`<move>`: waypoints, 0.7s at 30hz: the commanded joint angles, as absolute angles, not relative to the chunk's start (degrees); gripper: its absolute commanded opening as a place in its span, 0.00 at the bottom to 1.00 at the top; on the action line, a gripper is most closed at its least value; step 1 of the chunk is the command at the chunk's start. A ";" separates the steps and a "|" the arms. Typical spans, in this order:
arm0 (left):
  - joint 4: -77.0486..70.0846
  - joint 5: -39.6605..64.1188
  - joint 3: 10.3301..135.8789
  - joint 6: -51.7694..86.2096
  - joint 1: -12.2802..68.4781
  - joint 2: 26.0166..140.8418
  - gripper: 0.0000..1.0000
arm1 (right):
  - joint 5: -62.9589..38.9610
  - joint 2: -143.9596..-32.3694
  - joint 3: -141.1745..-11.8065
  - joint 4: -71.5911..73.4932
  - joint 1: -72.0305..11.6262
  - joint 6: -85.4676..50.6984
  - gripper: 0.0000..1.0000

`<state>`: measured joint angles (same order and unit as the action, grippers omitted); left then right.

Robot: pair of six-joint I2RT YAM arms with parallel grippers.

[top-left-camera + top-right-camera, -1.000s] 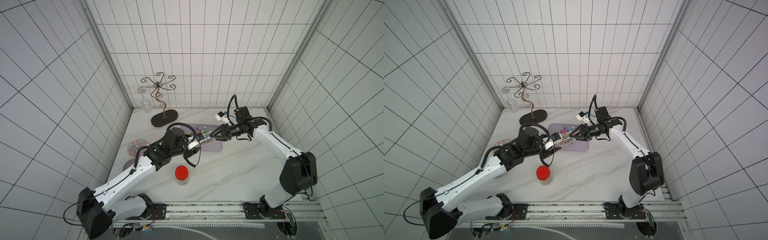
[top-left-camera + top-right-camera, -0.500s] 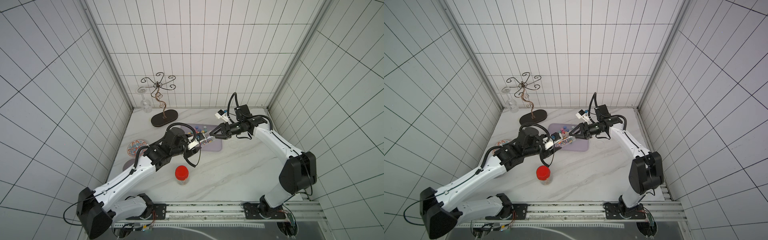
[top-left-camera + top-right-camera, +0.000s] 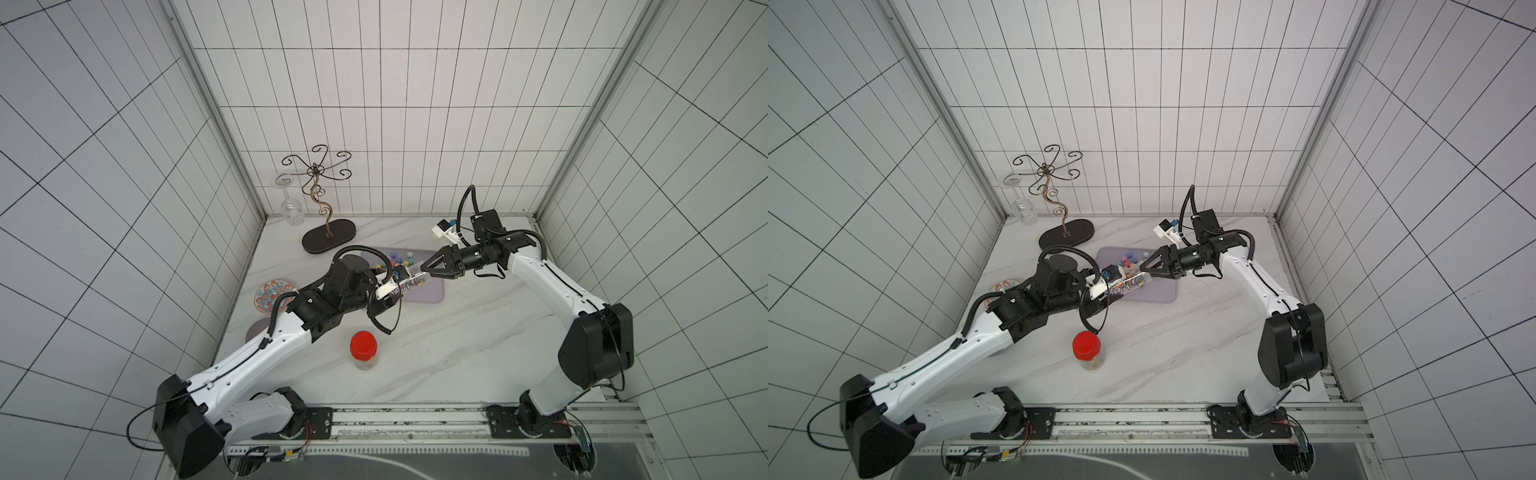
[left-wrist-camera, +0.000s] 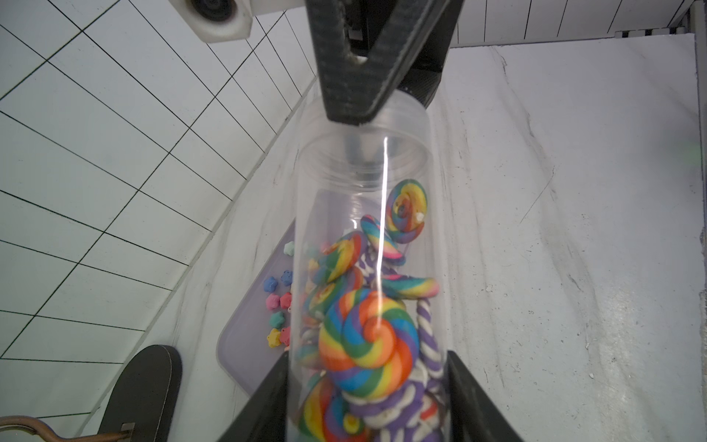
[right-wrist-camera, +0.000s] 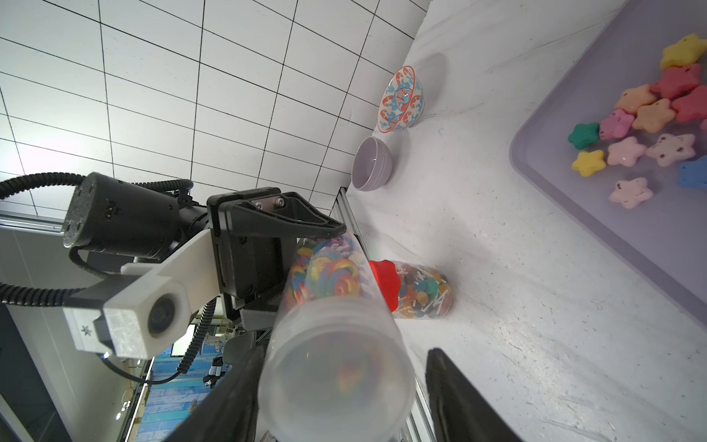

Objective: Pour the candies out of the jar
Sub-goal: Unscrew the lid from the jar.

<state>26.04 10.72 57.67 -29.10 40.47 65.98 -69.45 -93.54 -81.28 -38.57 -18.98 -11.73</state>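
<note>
Several swirl-lollipop candies (image 4: 369, 336) sit in the clear jar (image 4: 363, 172), which lies roughly horizontal high above the purple tray (image 3: 432, 294), cap (image 5: 336, 363) on. Jar body is clamped in the left gripper (image 4: 367, 356); the right gripper (image 3: 426, 270) has its jaws spread around the cap end, with a gap showing beside one finger. Star sweets (image 5: 631, 114) lie loose on the tray.

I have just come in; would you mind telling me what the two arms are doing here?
The left gripper is shut on a clear jar of rainbow lollipops, holding it roughly level above the purple tray. The right gripper has its fingers either side of the jar's frosted lid, with a sliver of gap at one. Star candies lie in the tray; a red-lidded jar stands near the front.
</note>
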 commanded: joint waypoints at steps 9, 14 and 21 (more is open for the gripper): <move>24.04 11.50 57.82 -29.08 40.74 65.74 0.29 | -69.15 -92.57 -88.20 -40.12 -18.12 -9.85 0.61; 24.07 11.51 57.83 -29.09 40.70 65.82 0.29 | -69.43 -92.63 -88.42 -40.17 -18.10 -9.76 0.55; 23.73 11.68 57.83 -28.48 40.69 66.11 0.29 | -69.87 -92.37 -88.16 -40.17 -18.04 -9.26 0.49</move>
<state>25.47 10.72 57.65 -28.88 40.47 66.08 -69.12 -93.51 -82.67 -39.70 -18.65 -10.83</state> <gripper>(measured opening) 0.540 0.556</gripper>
